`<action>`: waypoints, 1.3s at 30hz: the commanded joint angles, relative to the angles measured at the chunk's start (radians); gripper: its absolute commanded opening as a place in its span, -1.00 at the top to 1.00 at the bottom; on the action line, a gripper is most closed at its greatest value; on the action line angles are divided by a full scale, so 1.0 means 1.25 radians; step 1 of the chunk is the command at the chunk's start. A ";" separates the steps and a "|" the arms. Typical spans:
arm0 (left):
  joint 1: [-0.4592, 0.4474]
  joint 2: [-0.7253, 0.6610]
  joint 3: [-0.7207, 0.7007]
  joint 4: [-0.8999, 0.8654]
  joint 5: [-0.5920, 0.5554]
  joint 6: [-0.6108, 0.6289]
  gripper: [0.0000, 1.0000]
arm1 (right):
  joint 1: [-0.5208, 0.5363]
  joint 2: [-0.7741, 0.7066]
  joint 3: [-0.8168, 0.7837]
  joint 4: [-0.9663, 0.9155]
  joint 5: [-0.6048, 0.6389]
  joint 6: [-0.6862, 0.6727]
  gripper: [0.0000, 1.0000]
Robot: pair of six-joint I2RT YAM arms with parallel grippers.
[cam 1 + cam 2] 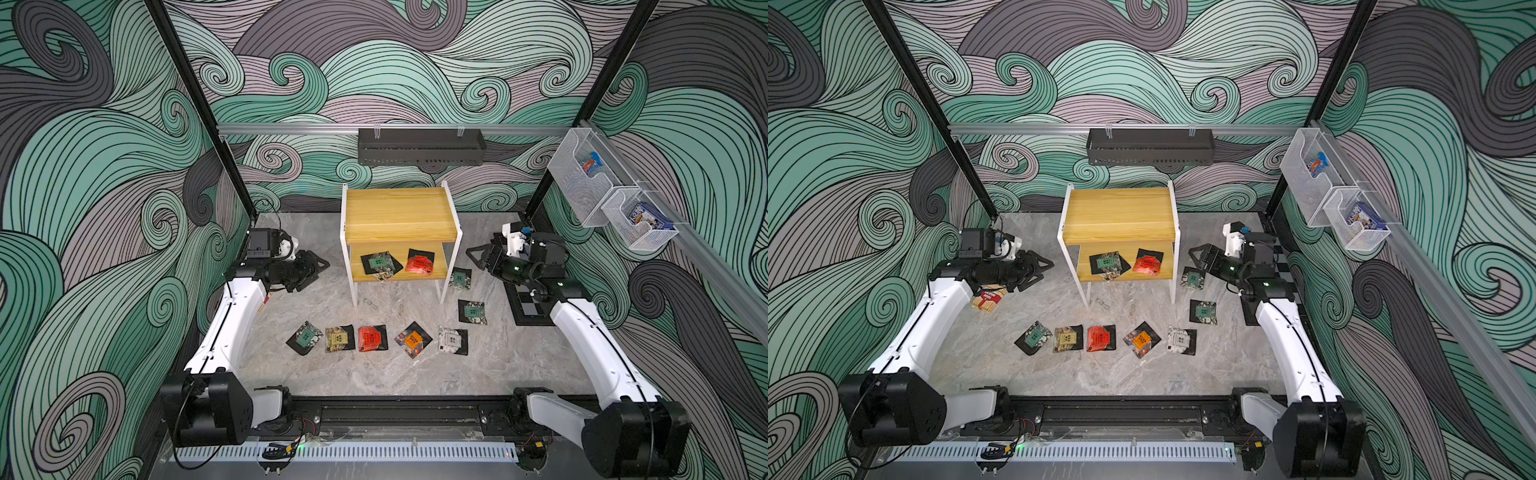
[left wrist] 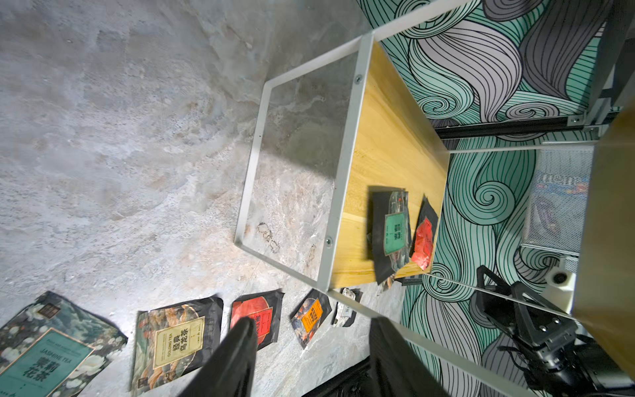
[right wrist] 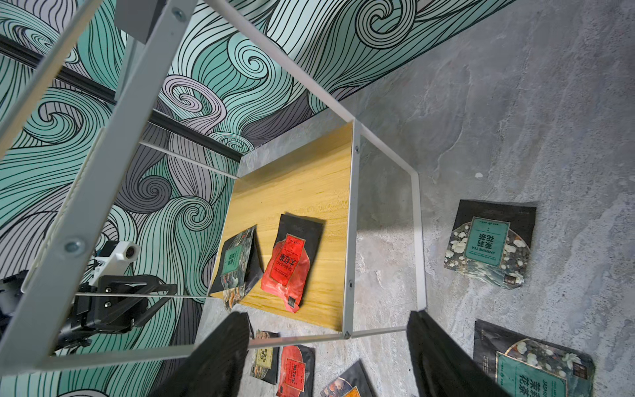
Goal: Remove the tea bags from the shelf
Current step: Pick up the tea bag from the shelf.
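The shelf (image 1: 399, 212) stands at the back middle in both top views, its top board bare. On its lower board lie a teal-labelled tea bag (image 1: 380, 262) resting on another one and a red tea bag (image 1: 419, 262); the wrist views show them too (image 2: 395, 233) (image 3: 287, 268). Several more tea bags lie on the floor in a row in front (image 1: 372, 337) and to the shelf's right (image 1: 472, 311). My left gripper (image 1: 323, 264) (image 2: 314, 337) hovers open left of the shelf. My right gripper (image 1: 471, 252) (image 3: 328, 330) hovers open on its right. Both are empty.
A long black tray (image 1: 422, 146) hangs on the back wall above the shelf. Two clear mesh bins (image 1: 590, 187) with blue packets hang on the right wall. A red-and-white carton (image 1: 988, 298) lies under the left arm, a checkered mat (image 1: 528, 307) under the right arm.
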 commanded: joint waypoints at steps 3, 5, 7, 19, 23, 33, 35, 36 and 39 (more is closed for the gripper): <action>-0.011 0.027 0.036 0.023 0.050 0.004 -0.13 | -0.019 0.099 0.083 -0.036 -0.073 -0.004 -0.60; -0.017 0.033 0.041 0.025 0.051 0.004 -0.13 | -0.019 0.151 0.125 -0.069 -0.089 -0.021 -0.61; -0.021 0.040 0.045 0.029 0.052 0.003 -0.13 | -0.019 0.202 0.165 -0.103 -0.100 -0.034 -0.67; -0.039 0.063 0.021 0.057 0.048 -0.015 -0.13 | 0.034 0.390 0.290 -0.174 -0.181 -0.101 -0.98; -0.040 0.063 0.015 0.058 0.041 -0.018 -0.13 | 0.052 0.426 0.307 -0.192 -0.173 -0.113 -0.94; -0.042 0.065 -0.009 0.068 0.037 -0.027 -0.12 | 0.113 0.513 0.373 -0.260 -0.180 -0.165 -0.92; -0.042 0.064 -0.014 0.070 0.034 -0.027 -0.12 | 0.120 0.526 0.381 -0.270 -0.179 -0.175 -0.90; -0.042 0.063 -0.015 0.071 0.035 -0.027 -0.12 | 0.123 0.529 0.384 -0.273 -0.179 -0.177 -0.90; -0.042 0.066 -0.021 0.073 0.034 -0.028 -0.12 | 0.131 0.540 0.389 -0.277 -0.181 -0.182 -0.88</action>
